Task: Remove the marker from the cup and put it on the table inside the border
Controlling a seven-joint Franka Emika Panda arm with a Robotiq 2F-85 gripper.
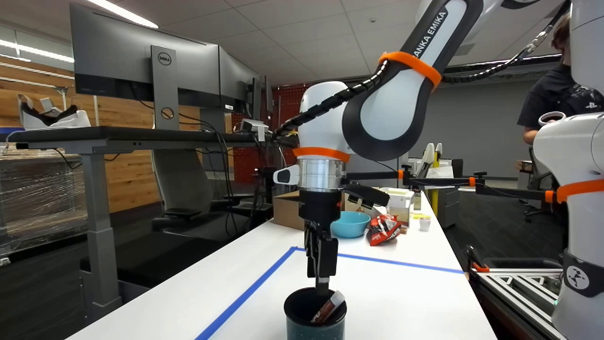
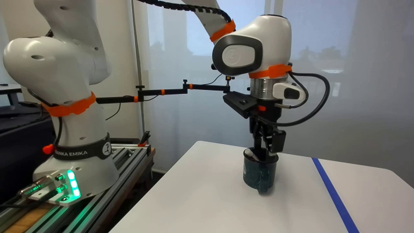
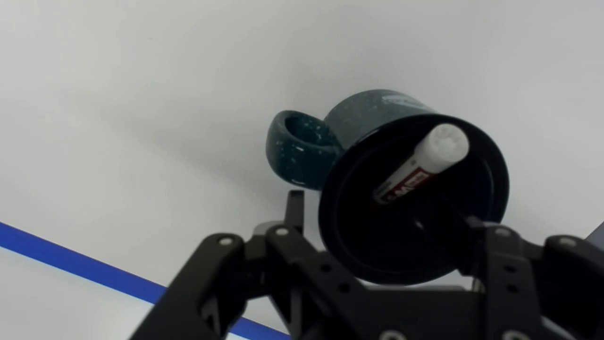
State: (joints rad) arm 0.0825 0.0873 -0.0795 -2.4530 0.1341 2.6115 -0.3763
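Note:
A dark teal speckled mug [image 1: 315,329] stands upright on the white table, and it also shows in an exterior view [image 2: 259,174] and in the wrist view [image 3: 373,113]. A white marker with a red label [image 3: 417,165] leans inside the mug, its end near the rim; it also shows in an exterior view [image 1: 329,307]. Its lower part is hidden in the dark mug. My gripper [image 3: 384,212] points down at the mug's opening, open and empty. In the wrist view one finger shows left of the rim below the handle, the other over the right side of the rim.
Blue tape [image 1: 255,285] marks the border on the white table [image 1: 401,302]; the mug stands inside it. Beyond the tape are a blue bowl [image 1: 350,225], a red bag [image 1: 383,230], a cardboard box [image 1: 288,211] and a small white cup [image 1: 424,224].

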